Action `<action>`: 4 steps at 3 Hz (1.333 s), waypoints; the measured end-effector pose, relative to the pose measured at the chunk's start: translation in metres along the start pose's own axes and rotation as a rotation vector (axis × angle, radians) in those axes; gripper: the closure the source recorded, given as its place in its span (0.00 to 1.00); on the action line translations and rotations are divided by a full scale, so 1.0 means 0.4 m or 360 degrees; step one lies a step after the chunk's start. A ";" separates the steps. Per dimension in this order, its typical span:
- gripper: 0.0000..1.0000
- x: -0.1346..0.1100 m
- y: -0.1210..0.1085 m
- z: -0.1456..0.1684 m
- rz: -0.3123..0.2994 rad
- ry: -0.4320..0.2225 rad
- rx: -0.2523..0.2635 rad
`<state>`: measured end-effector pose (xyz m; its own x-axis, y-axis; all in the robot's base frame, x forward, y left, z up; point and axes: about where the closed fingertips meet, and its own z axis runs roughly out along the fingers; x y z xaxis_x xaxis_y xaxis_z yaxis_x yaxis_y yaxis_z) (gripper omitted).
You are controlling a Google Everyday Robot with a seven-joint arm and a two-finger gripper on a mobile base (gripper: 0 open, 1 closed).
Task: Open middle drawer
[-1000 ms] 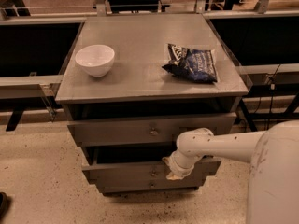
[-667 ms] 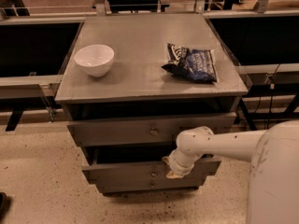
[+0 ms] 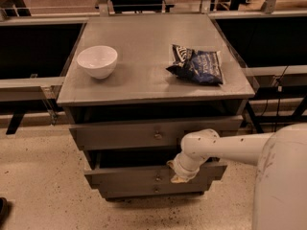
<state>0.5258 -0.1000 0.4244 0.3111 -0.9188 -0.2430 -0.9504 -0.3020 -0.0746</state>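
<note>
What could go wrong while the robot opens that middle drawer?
The gripper sits on the front of the middle drawer, right of its knob, so it might slip off or pull the drawer crooked. The top drawer juts out just above the arm, so lifting could bump it.

Pincer (image 3: 180, 177) at middle drawer (image 3: 124, 175) front

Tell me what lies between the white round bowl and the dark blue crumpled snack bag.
Only bare grey wooden tabletop, in the camera view. The end effector is lower, at the front of the grey wooden middle drawer, right of its brass knob.
</note>
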 end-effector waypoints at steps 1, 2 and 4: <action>0.84 0.000 0.000 -0.001 0.0000 0.0000 0.0000; 0.60 0.000 0.000 -0.001 0.0000 0.0000 0.0000; 0.14 0.000 0.000 0.000 0.0000 0.0000 0.0000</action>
<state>0.5257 -0.0999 0.4245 0.3111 -0.9188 -0.2430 -0.9504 -0.3021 -0.0745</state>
